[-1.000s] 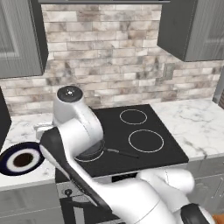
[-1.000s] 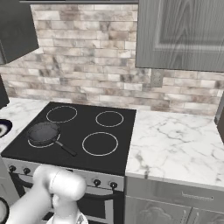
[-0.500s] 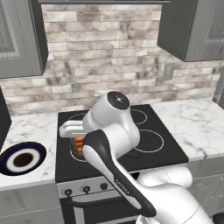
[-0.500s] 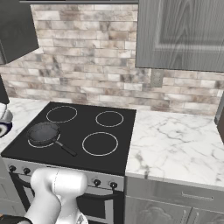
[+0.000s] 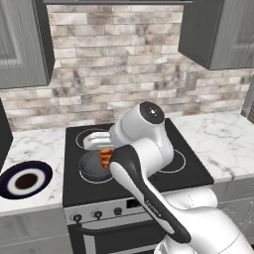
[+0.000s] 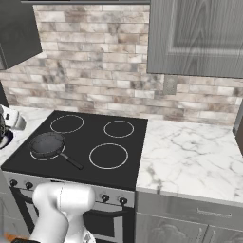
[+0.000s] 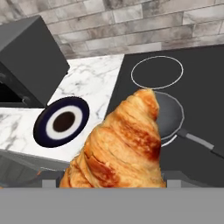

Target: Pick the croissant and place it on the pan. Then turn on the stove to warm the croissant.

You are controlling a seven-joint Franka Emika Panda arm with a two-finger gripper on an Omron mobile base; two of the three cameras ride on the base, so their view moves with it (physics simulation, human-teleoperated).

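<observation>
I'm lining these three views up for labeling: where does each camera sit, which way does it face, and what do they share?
Left base view: behind-left, looking down at the stove; the white arm covers much of it.
Right base view: behind-right, facing the pan; arm base at lower left.
Hand view: along the gripper, croissant up close.
Shared: the pan and the blue plate.

A home kitchen — a black flat glass cooktop (image 6: 90, 142) with white ring burners, set into a white marble surface (image 6: 190, 161), a grey-brown stone-brick backsplash (image 6: 95, 90) and grey wooden wall cabinets (image 6: 194, 38) above.
</observation>
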